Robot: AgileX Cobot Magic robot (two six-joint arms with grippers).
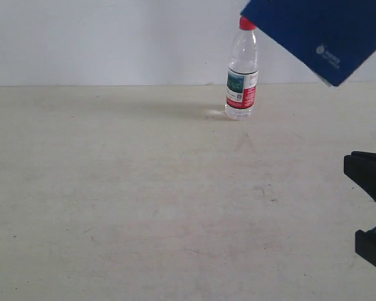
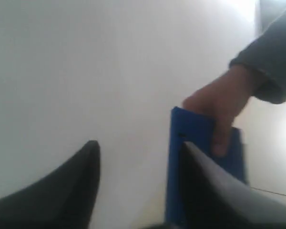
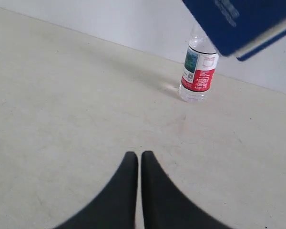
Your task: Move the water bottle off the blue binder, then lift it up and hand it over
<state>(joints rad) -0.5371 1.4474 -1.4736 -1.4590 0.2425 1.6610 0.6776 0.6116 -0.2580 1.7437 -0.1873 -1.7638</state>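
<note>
The water bottle [image 1: 241, 75], clear with a red cap and a red, white and green label, stands upright on the pale table [image 1: 113, 188] near its far edge; the right wrist view has the bottle [image 3: 199, 71] too. The blue binder [image 1: 313, 34] hangs tilted in the air above and to the right of it. In the left wrist view a person's hand [image 2: 224, 105] grips the binder [image 2: 176, 167], which has its edge between the jaws of my left gripper [image 2: 139, 145]; the jaws are still open but closing. My right gripper [image 3: 139, 155] is shut and empty, well above the table, well short of the bottle.
A black part of the right arm [image 1: 370, 207] shows at the exterior view's right edge. A white wall [image 1: 113, 37] runs behind the table. The binder [image 3: 233, 21] hides the bottle's cap in the right wrist view.
</note>
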